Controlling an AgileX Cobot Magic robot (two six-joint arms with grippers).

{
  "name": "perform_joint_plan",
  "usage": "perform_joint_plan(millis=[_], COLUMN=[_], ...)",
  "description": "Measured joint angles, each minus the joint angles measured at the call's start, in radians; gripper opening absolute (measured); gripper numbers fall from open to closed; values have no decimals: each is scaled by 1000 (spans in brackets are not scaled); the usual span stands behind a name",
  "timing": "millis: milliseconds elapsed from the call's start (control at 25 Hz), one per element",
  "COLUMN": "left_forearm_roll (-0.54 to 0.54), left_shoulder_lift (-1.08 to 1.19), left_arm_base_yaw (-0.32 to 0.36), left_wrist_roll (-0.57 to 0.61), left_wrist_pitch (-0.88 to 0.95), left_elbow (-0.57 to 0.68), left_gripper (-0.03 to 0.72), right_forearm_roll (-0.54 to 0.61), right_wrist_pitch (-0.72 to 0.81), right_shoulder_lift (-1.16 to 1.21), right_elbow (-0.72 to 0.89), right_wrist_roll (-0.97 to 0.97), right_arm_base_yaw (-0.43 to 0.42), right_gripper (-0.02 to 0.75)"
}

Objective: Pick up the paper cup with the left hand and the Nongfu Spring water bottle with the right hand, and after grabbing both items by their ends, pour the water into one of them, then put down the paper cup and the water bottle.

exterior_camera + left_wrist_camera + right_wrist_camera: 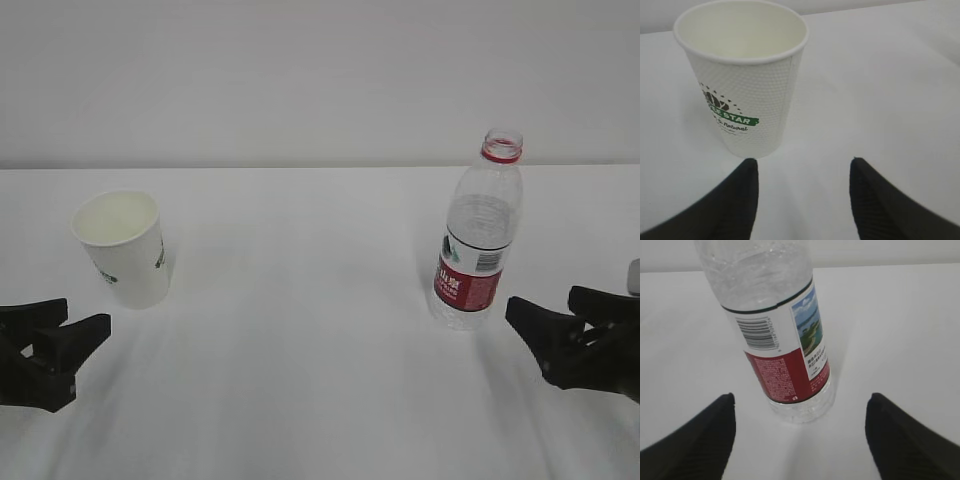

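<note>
The left gripper (80, 335) sits low at the left edge of the white table (300, 330), jaws spread, gripping nothing. Just ahead of it the paper cup (125, 248) stands upright on the table, clear of both fingertips (747, 172). Well apart to the right, the water bottle (478, 245) stands upright and uncapped, red label low. The right gripper (545, 320) sits near its base, jaws spread wide short of the bottle (785, 340), not touching it.

Paper cup (124, 247) at left, water bottle (478, 238) well apart at right.
</note>
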Motion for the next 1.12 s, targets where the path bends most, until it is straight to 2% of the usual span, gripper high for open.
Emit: perform_joint_plan(millis=[240, 520, 1120], left_forearm_roll=[2, 4, 2], left_shoulder_lift=[0, 0, 0], left_arm_base_yaw=[0, 0, 0], left_wrist_roll=[-2, -2, -2], left_wrist_pitch=[0, 0, 0], left_elbow=[0, 0, 0], left_gripper=[431, 431, 431], right_forearm_roll=[-14, -75, -125], right_wrist_pitch=[0, -4, -6], right_shoulder_lift=[2, 85, 178], right_elbow=[-22, -91, -183], right_wrist_roll=[0, 0, -16], right_arm_base_yaw=[0, 0, 0], right_gripper=[655, 660, 662])
